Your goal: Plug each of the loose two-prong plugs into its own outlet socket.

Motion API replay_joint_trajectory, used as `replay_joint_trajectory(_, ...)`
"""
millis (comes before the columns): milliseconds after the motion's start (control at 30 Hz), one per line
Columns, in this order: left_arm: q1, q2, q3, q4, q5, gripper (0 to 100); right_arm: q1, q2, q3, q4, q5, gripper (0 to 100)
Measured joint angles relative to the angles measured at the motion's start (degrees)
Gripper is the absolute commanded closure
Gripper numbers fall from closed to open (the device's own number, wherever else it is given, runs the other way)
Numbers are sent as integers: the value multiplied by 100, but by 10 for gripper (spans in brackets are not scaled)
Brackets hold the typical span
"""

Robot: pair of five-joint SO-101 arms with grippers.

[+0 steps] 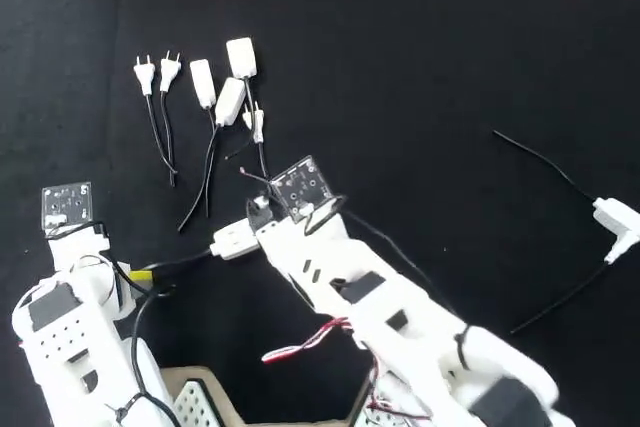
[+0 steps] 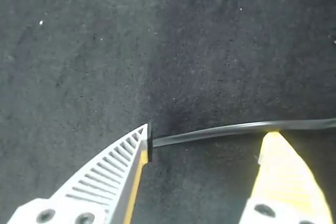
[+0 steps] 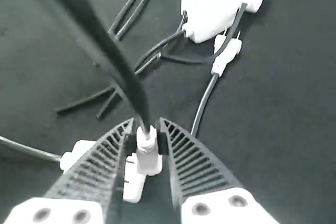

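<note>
My right gripper (image 3: 145,125) is shut on a white two-prong plug (image 3: 147,153) with a black cord, held just over a white outlet socket (image 3: 132,188) lying on the black table. From above, this gripper (image 1: 258,217) sits at the table's middle beside that socket (image 1: 232,240). The socket's black cable (image 2: 220,130) runs toward my left gripper (image 2: 205,141), which stands open low over the table with the cable lying between its fingers. Two loose plugs (image 1: 157,71) lie at the back left, and another plug (image 1: 257,124) lies near three white sockets (image 1: 228,82).
A further white plug, already joined to a white socket, lies with two black cords at the far right. Black cords (image 1: 195,172) trail from the back group toward the middle. Red and white wires (image 1: 305,342) hang under the right arm.
</note>
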Motion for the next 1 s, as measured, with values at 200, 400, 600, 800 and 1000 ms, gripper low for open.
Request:
replay_joint_trajectory(200,0,0,0,0,0,672,-26,-941,53,897,-360,986)
replay_joint_trajectory(400,0,0,0,0,0,672,-246,-510,158,545,-404,986)
replay_joint_trajectory(600,0,0,0,0,0,672,-237,615,-123,26,-422,986)
replay_joint_trajectory(800,0,-53,53,0,0,672,-237,941,-343,-26,-431,986)
replay_joint_trajectory(1000,0,-53,53,0,0,672,-466,686,-149,-26,-466,986)
